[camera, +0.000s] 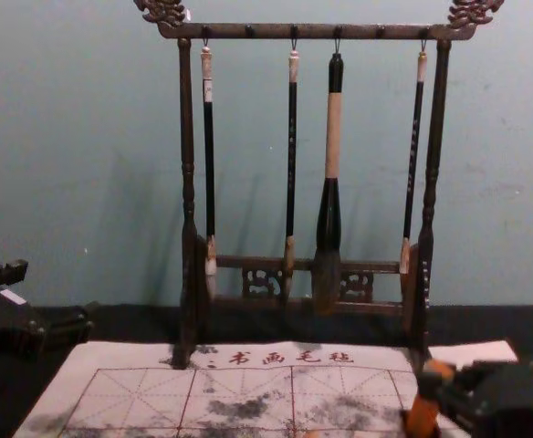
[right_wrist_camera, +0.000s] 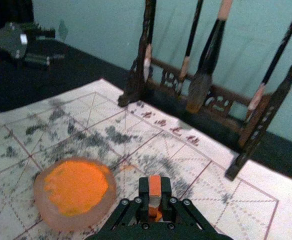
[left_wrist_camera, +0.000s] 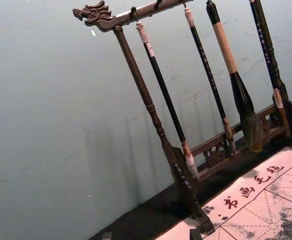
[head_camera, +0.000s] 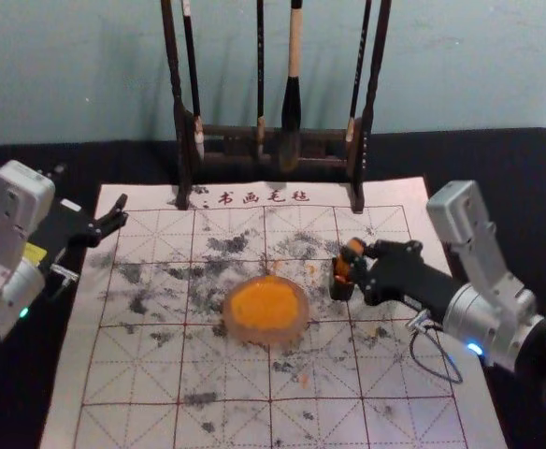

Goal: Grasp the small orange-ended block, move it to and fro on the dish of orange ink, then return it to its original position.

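Note:
My right gripper is at the right of the mat, its fingers closed around the small orange-ended block. The block stands upright over a small dark holder; how deep it sits inside cannot be told. In the right wrist view, the block's orange top shows between the fingertips of my right gripper. The dish of orange ink lies to the left of the holder. From the chest view, the block appears at the lower right. My left gripper is parked open beyond the mat's left edge.
A dark wooden rack with hanging brushes, among them a thick one, stands at the mat's back edge. The ink-stained white mat is spread over a black table, with a wall behind.

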